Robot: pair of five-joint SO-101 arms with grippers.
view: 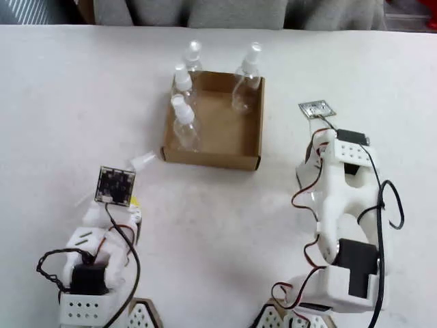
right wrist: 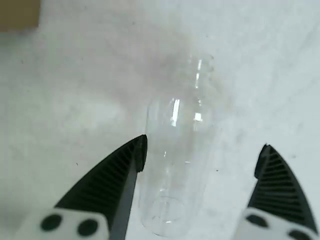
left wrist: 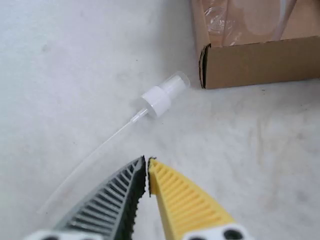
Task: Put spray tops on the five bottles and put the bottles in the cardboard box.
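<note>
- While the right gripper (right wrist: pixel 204 142) hangs wide over the last bottle (right wrist: pixel 175 165), the left gripper (left wrist: pixel 147 160) sits pinched together, empty.
- Next up, probably: grab bottle, fetch top (left wrist: pixel 157 100).

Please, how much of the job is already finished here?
Done: four capped bottles appear to stand in the box. In hand: the open right tool straddles the fifth bottle, lying uncapped. To do: its spray top lies by the box corner, ahead of the shut left tool; capping and boxing remain.

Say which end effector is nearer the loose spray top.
Left. The left end effector is beside the spray top; the right end effector straddles a bottle, farther off.
</note>
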